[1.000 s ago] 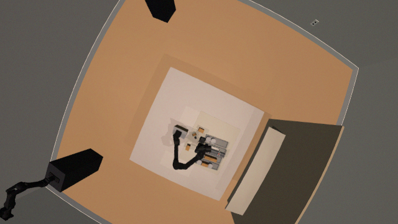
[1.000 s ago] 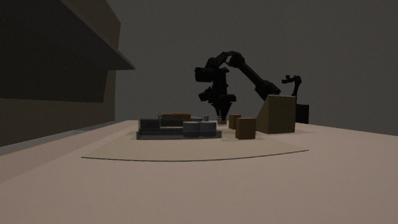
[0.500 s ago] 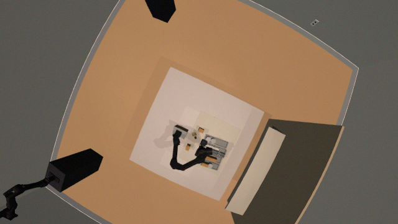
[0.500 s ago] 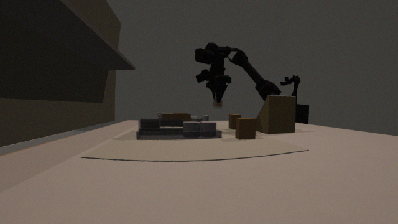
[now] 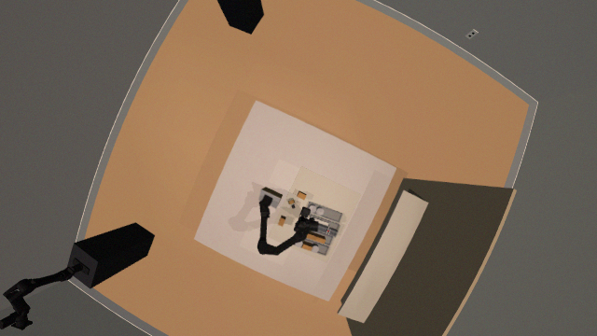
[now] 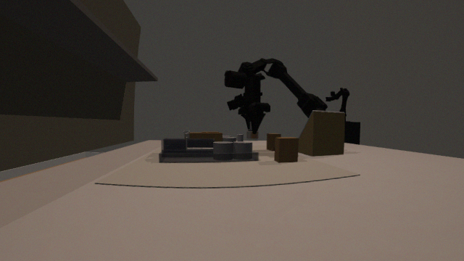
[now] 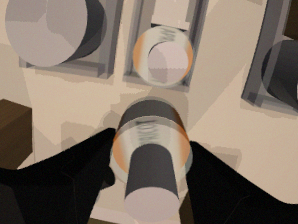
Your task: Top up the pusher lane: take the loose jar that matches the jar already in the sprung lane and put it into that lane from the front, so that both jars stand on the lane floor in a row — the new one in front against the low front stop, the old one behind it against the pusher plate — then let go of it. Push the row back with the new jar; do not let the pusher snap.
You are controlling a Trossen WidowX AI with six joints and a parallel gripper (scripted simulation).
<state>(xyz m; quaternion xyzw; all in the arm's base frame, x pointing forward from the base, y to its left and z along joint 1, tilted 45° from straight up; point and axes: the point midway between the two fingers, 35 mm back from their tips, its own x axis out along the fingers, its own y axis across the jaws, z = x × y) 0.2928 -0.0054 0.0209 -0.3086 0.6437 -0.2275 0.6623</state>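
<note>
Holds one orange-and-cream jar [image 6: 252, 135] [image 7: 149, 134] in the gripper [image 5: 306, 226] [image 6: 252, 131] [image 7: 150, 141], closed on it with two black fingers [image 6: 257, 123], upright, raised off the table [image 5: 261, 140] [image 6: 232, 214]. Just ahead, apart from it, one matching jar [image 7: 164, 36] at the front of the sprung lane [image 5: 334, 229] [image 7: 201, 40]. Farther to one side, two grey cans [image 5: 316, 210] [image 6: 233, 151] in one tray [image 5: 335, 215] [image 6: 174, 158]; near that tray's front, two wooden blocks [image 5: 301, 195] [image 6: 286, 150].

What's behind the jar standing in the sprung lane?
A pale pusher sits directly behind the jar; its lower contact face is covered by the jar.
</note>
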